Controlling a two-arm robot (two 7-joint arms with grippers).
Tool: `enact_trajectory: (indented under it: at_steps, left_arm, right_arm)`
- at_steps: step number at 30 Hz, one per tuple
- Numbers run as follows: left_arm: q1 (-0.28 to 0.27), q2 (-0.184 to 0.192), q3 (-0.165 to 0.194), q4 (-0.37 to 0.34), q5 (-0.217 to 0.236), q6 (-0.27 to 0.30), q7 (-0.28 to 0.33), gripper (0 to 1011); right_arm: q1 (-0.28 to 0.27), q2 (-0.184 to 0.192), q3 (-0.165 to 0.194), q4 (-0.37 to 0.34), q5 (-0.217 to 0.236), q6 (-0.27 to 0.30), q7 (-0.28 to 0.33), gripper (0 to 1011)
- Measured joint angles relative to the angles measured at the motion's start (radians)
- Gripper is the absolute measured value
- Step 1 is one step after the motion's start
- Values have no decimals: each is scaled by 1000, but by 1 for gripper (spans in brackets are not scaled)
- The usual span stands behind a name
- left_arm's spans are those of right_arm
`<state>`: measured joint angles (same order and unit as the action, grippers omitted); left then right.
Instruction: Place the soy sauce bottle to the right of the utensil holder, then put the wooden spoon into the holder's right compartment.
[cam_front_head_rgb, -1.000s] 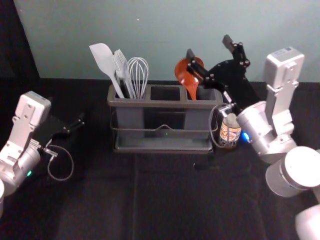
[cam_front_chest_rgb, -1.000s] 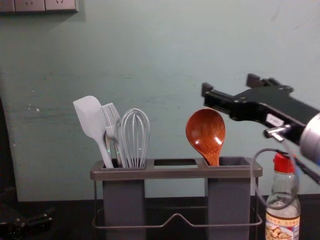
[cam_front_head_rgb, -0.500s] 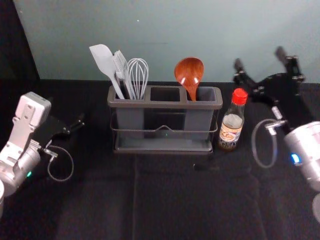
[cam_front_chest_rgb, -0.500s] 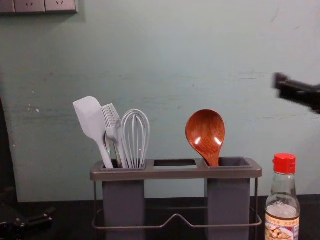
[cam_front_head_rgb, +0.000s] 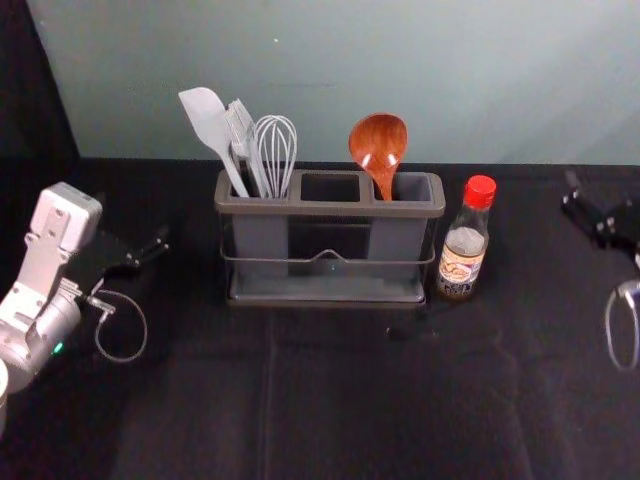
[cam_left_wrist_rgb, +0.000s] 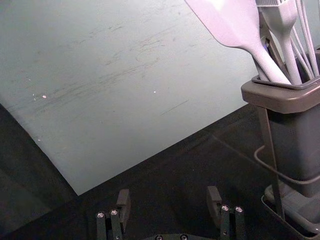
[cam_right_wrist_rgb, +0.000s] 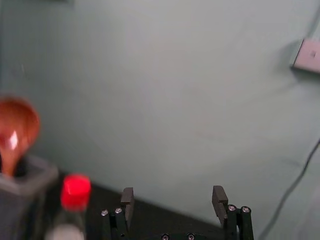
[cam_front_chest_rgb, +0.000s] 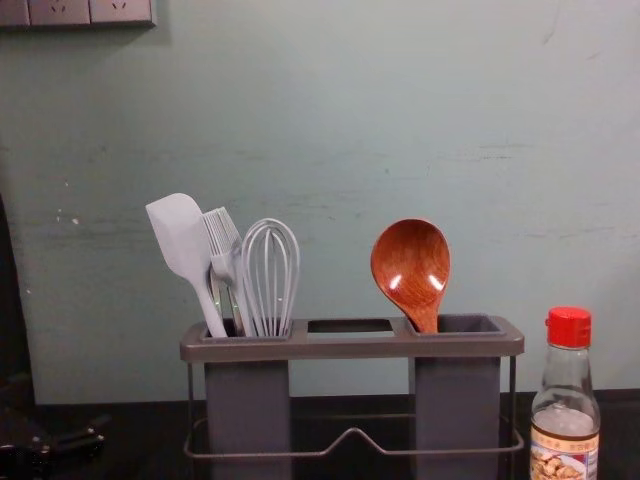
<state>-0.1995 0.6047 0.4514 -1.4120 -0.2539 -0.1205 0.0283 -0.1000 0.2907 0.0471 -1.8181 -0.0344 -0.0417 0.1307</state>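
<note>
My right gripper (cam_front_head_rgb: 590, 205) is at the head view's right edge, off to the right of the bottle; in the right wrist view the gripper (cam_right_wrist_rgb: 172, 202) stands open and holds nothing. The wooden spoon (cam_front_chest_rgb: 411, 268) leans bowl-up in the right compartment of the grey utensil holder (cam_front_head_rgb: 330, 209). Upright beside the holder's right end is the soy sauce bottle (cam_front_head_rgb: 464, 250) with its red cap. My left gripper (cam_front_head_rgb: 150, 250) is parked left of the holder; the left wrist view has the gripper (cam_left_wrist_rgb: 169, 202) open and empty.
A white spatula (cam_front_chest_rgb: 182, 248), a brush (cam_front_chest_rgb: 225, 250) and a whisk (cam_front_chest_rgb: 270, 275) fill the holder's left compartment. Behind everything rises a pale green wall (cam_front_chest_rgb: 330, 110). Black cloth (cam_front_head_rgb: 350, 400) covers the table.
From above the spoon and bottle, my right gripper has moved right, out to the head view's edge and out of the chest view. Spoon, bottle and left arm have stayed put.
</note>
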Motion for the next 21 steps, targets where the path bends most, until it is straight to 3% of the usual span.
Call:
enact_trajectory:
  at_steps: [5,12,21]
  left_arm:
    - [0,0,0,0,0,0,0,1005]
    - [0,0,0,0,0,0,0,1005]
    - [0,0,0,0,0,0,0,1005]
  right_arm:
    - [-14,11,2,46,-49,42,2,1002]
    - [14,10,-8,117,-66,81,24,1002]
    - [142,30,-90,210,-121,187,86,1002]
